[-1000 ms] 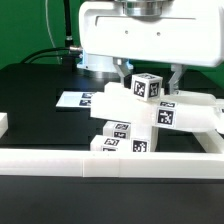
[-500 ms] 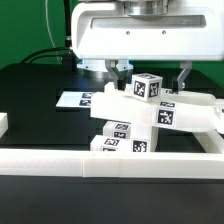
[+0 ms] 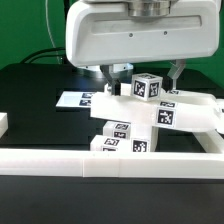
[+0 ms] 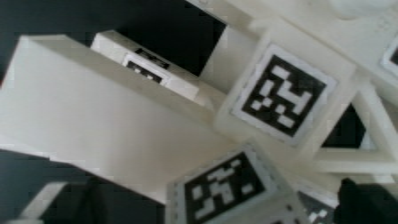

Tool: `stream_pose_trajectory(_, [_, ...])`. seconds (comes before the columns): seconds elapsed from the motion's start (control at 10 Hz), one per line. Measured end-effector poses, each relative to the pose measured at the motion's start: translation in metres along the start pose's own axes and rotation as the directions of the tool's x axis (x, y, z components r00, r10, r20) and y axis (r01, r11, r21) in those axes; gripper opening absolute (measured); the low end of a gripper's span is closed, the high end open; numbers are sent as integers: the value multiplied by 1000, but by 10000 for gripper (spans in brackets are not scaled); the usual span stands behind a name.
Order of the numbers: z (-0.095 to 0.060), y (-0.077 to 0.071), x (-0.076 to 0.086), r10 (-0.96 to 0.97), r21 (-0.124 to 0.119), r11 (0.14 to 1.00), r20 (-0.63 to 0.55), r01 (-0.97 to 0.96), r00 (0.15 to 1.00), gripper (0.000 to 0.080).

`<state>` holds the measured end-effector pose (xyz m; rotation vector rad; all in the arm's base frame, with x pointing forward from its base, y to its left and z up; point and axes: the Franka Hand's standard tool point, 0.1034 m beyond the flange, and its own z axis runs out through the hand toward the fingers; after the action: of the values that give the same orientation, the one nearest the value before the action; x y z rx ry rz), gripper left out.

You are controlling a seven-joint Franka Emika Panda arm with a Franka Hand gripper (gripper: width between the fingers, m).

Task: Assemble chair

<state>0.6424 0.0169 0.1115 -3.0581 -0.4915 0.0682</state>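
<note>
The chair (image 3: 140, 125), a set of white blocky plastic parts with black-and-white square tags, sits partly stacked to the right of the middle of the black table (image 3: 35, 90), at the near side. Start at the exterior view's left: you see bare table, then the marker board (image 3: 72, 100), a thin flat white sheet with tags. It lies flat just left of the stack, and its right end is hidden behind the stack.

Moving right, the chair's lowest block (image 3: 120, 146) shows two tags on its near face and rests just behind the long plain white border rail (image 3: 60, 163), which runs across the whole near side. A second tagged block (image 3: 117, 127) sits behind the lowest one. Above that, a flat panel (image 3: 192, 112) reaches out towards the right. A small tagged cube (image 3: 147, 87) tops the stack.

Your two-finger gripper (image 3: 141, 80) hangs over that cube under its large white housing. Its fingers (image 3: 107, 76) are spread wide, one on each side of the cube, with a clear gap on both sides, so it has hold of nothing.

The wrist view gives you a close, blurred look at the chair's (image 4: 98, 110) white faces and several tags.
</note>
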Motion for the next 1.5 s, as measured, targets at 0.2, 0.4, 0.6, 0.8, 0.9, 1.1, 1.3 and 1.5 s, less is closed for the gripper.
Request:
stream_pose_trajectory(0.2, [1,-1,0,-67,-2,998,-1,67,998,648])
stream_pose_trajectory(0.4, [1,-5,3,-72,-2,997,-8,72,997,648])
stream_pose_trajectory(0.6, [1,-4,2,-69,-2,998,-8,69,998,400])
stream_pose_trajectory(0.8, [1,-4,2,-31,-1,1000,-8,31,999,265])
stream_pose_trajectory(0.9, [1,-4,2,43,0,999,-8,-43,999,265])
stream_pose_trajectory(1.1, [2,-4,2,221,1,975,-14,-221,975,265])
stream_pose_trajectory(1.3, [2,-5,2,406,4,914,-35,-406,913,265])
stream_pose_trajectory(1.5, [2,-5,2,612,17,791,-47,-612,789,265])
